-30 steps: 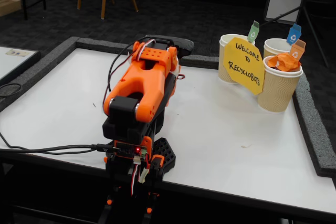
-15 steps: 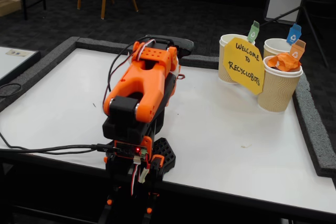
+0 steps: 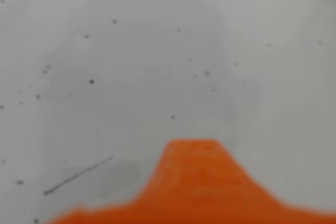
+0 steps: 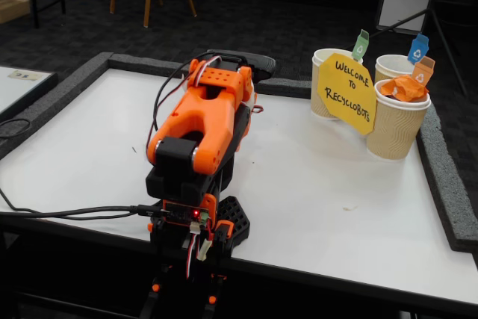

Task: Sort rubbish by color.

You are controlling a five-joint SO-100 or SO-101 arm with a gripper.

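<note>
In the fixed view we log, at far left, a black cable (image 4: 67,213) running across the white bench (image 4: 314,199) to the arm's base. The orange arm (image 4: 202,121) sits folded over its base near the front edge of the bench, its far end tucked down behind its own body. We cannot tell whether the fingers are open or closed: the fixed view hides them, and the wrist view gives only a blurred orange part (image 3: 197,187) at the bottom edge, over speckled white bench surface with a thin dark line (image 3: 77,176) at lower left. Further right, three beige ribbed cups stand grouped near the far right corner of the bench. The green-tagged cup (image 4: 323,80) comes first, with a yellow sign (image 4: 348,93) reading "WELCOME TO RECYCLOBOTS" leaning across the cups' front. The blue-tagged cup (image 4: 392,66) stands behind. The orange-tagged cup (image 4: 396,128) stands nearest the camera. The orange wad (image 4: 402,88) lies in the mouth of the orange-tagged cup, showing above its rim. We see no other wad in either view.
</note>
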